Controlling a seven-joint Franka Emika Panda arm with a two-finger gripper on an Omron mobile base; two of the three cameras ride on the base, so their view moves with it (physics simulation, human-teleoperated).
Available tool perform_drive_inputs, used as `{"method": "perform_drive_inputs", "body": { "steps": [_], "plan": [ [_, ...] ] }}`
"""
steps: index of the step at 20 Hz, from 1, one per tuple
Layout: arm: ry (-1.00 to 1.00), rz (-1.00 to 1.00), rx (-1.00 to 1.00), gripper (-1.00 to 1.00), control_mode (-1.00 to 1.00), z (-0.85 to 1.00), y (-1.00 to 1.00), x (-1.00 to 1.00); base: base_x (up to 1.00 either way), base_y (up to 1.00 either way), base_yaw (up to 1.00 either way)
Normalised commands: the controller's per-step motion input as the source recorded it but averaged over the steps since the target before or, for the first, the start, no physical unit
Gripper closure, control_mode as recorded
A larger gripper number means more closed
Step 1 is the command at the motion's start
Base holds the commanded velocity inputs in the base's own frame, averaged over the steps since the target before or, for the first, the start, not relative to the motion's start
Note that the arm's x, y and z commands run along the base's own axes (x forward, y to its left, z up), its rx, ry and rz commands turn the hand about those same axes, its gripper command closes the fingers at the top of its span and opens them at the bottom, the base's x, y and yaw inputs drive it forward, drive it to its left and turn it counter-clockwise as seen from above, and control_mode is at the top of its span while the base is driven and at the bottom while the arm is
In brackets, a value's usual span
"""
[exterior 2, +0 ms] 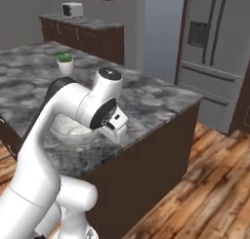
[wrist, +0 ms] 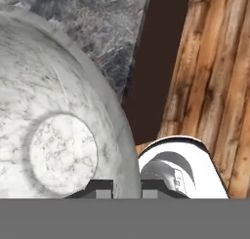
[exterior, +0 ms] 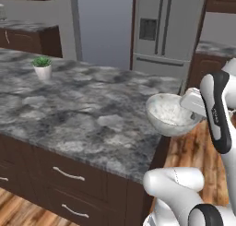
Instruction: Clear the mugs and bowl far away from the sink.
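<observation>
At the right of the left base frame, the gripper point(exterior: 184, 110) pinches the marbled bowl point(exterior: 168, 113) by its rim, above the granite counter's point(exterior: 83, 114) corner.

bowl point(exterior: 168, 113) above counter point(exterior: 69, 110) near-right corner | plant pot point(exterior: 43, 68) far left on counter | fridge point(exterior: 168, 26) behind

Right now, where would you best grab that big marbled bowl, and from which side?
By its rim. The bowl is wide and shallow, too broad to span, so a thin wall is the only part that fits. Come from above, one finger inside and one outside; the tool seems to straddle the rim that way at the counter's edge.
</observation>
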Motion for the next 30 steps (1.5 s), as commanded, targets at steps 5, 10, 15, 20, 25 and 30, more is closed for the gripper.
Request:
{"method": "perform_drive_inputs", "body": {
  "steps": [5,10,15,20,25,30],
  "plan": [
    [0.0,0.0,0.0,1.0,1.0,0.0,0.0,0.0,1.0,0.0,0.42],
    [0.0,0.0,0.0,1.0,1.0,0.0,0.0,0.0,1.0,0.0,0.71],
    [0.0,0.0,0.0,1.0,1.0,0.0,0.0,0.0,0.81,-0.04,0.85],
    [0.0,0.0,0.0,1.0,1.0,0.0,0.0,0.0,1.0,-0.05,0.25],
    [0.0,0.0,0.0,1.0,1.0,0.0,0.0,0.0,1.0,-0.02,0.22],
    [0.12,0.17,0.0,1.0,-1.0,-0.32,-0.06,0.8,0.2,0.0,0.05]
  ]
}}
